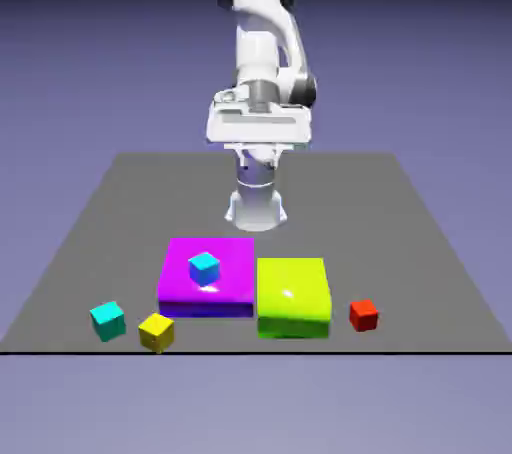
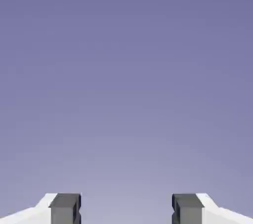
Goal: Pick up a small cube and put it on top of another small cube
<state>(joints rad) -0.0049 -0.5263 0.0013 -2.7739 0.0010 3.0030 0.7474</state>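
— Judging progress: has anything been stacked?
— Nothing. The yellow cube [image 1: 156, 331] sits on the table, just beside the teal cube [image 1: 108, 320], both near the purple block [image 1: 205, 285]. The gripper [image 2: 126, 210] hangs spread and empty, well above them; pickup and placement both remain.

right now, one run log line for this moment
gripper: open, empty, aimed at backdrop | yellow cube: on table, beside teal cube, apart | stack: not started
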